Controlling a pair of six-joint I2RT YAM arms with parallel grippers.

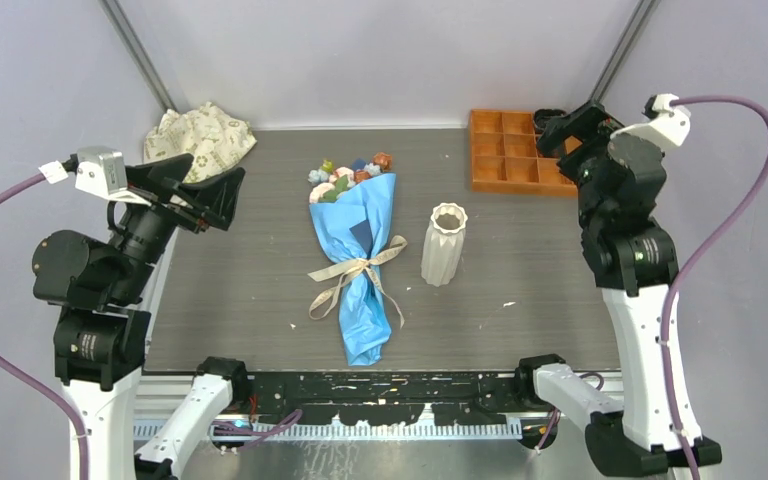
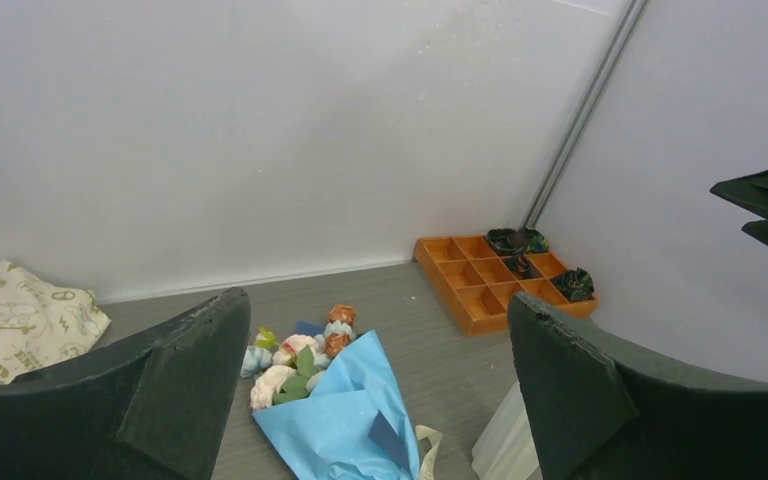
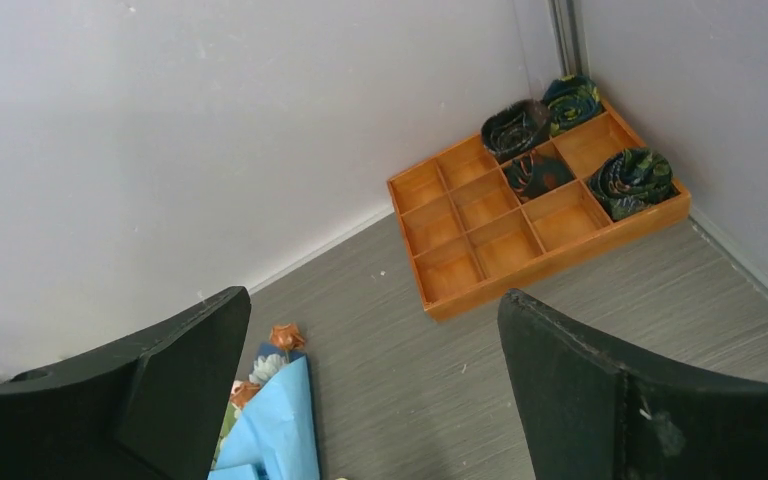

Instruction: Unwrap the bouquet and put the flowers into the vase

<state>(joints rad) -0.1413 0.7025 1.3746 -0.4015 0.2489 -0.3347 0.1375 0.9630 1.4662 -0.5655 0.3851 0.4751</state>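
Observation:
The bouquet [image 1: 360, 250] lies flat mid-table, its bright blue paper cone tied with a beige ribbon bow [image 1: 358, 270]. The flowers [image 1: 350, 175] stick out of its far end, still wrapped. The white ridged vase [image 1: 445, 245] stands upright just right of the bouquet. My left gripper [image 1: 228, 200] hangs open above the table's left side, well apart from the bouquet. My right gripper [image 1: 557, 142] is open above the back right, near the tray. The left wrist view shows the bouquet [image 2: 345, 420], flowers [image 2: 295, 350] and vase edge [image 2: 500, 440] between open fingers. The right wrist view shows the bouquet's top [image 3: 275, 425].
An orange compartment tray [image 1: 520, 187] with dark rolled items sits at the back right, also in the left wrist view as tray [image 2: 480, 300] and the right wrist view as tray [image 3: 550, 262]. A cream printed cloth [image 1: 205, 135] is bunched at the back left. Grey walls enclose the table.

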